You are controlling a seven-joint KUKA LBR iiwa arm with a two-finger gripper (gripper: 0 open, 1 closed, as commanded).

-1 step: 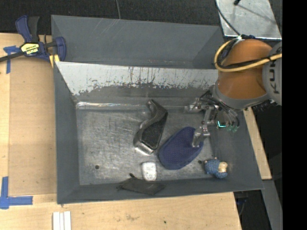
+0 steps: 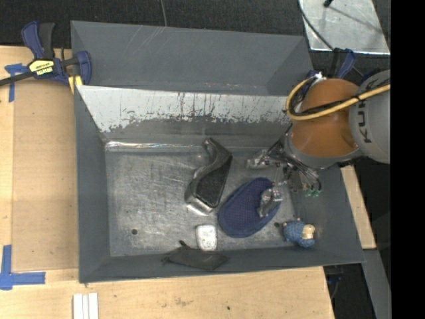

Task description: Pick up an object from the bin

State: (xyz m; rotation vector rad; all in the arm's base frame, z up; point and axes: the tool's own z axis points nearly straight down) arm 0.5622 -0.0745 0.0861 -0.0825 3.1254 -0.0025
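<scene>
- Gripper (image 2: 269,202) low over a dark blue oval pad (image 2: 240,214), right of centre in the bin (image 2: 93,178); seemingly poised to grasp it
- Spread or pressed together: cannot tell

One camera watches me from above, tilted somewhat to one side and facing down into the grey bin (image 2: 186,52). The bin takes up most of the frame. Its far wall slopes broad across the upper part, its near wall shows as a narrow band along the bottom, and its floor lies in the middle. The camera is near enough that the small things on that floor show separately. My arm (image 2: 375,118) enters from the right edge, with my gripper (image 2: 269,201) right of centre, low in the frame.
</scene>
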